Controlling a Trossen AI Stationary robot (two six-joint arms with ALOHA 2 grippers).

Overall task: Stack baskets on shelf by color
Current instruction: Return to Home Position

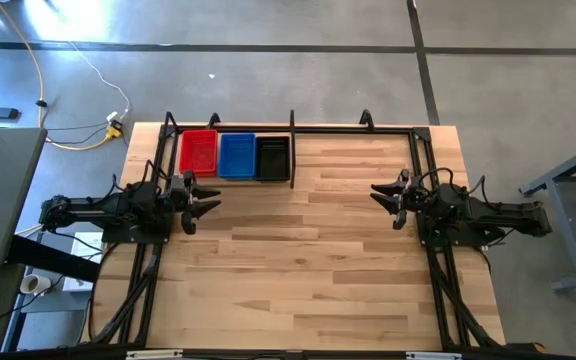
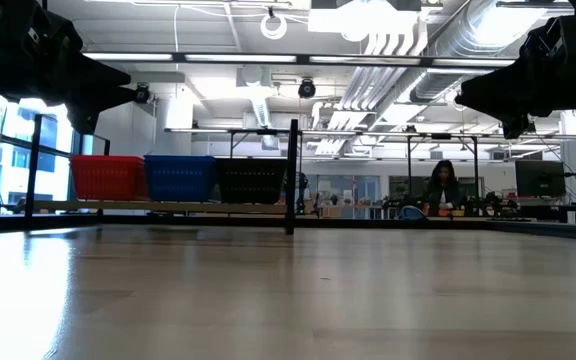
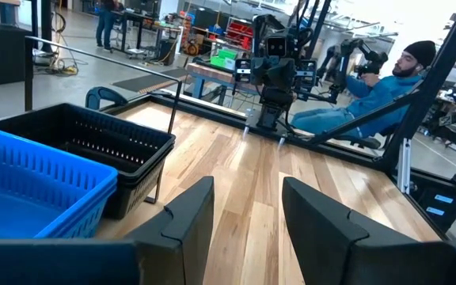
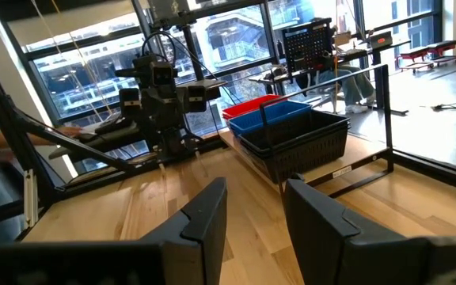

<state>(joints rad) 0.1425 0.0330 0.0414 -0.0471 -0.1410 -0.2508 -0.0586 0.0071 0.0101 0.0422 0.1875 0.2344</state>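
Red baskets (image 1: pixel 198 152), blue baskets (image 1: pixel 236 156) and black baskets (image 1: pixel 272 158) sit in a row on the shelf (image 2: pixel 58 206), all left of its upright divider (image 1: pixel 292 150), with black just beside it. Only the wrist views show nested black rims. Left arm (image 1: pixel 118 208) and right arm (image 1: pixel 478 215) hover on either side of the divider, jaws part-open and empty.

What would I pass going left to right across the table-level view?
First the red baskets, then the blue baskets, the black baskets, the shelf's upright divider, and a person in the background.
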